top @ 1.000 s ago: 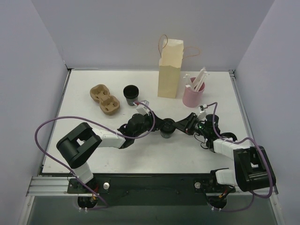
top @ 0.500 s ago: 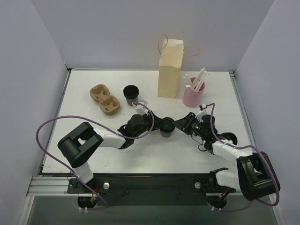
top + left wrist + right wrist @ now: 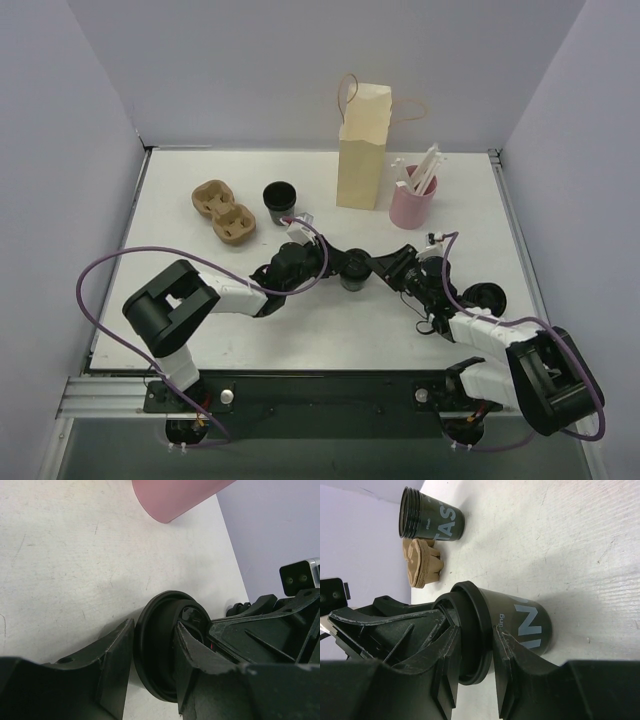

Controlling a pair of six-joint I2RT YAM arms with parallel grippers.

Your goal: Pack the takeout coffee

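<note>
1. Coffee cup (image 3: 530,625), dark green with pale lettering, stands near the middle of the white table (image 3: 200,310), between the two arms.
2. Its black lid (image 3: 352,268) sits on the cup's mouth. The right wrist view shows the rim ringing the top of the cup.
3. The left gripper (image 3: 335,264) reaches in from the left. In its wrist view the fingers (image 3: 117,665) lie against opposite sides of the lid's rim, clamped on it.
4. The right gripper (image 3: 373,268) comes from the opposite side. Its fingers (image 3: 512,650) likewise pinch the lid's rim, just above the cup wall.
5. The two grippers nearly meet over the cup.
6. A second cup (image 3: 279,201) of the same kind stands open farther back and to the left, well apart from the first.
7. Just to that cup's left lies a brown pulp cup carrier (image 3: 224,212), with nothing in its wells.
8. A tan paper bag (image 3: 362,150) with string handles stands upright at the back.
9. Beside the bag on its right is a pink cup (image 3: 411,207) holding white sticks (image 3: 426,168).
10. A loose black lid (image 3: 487,297) lies on the table near the right arm.
</note>
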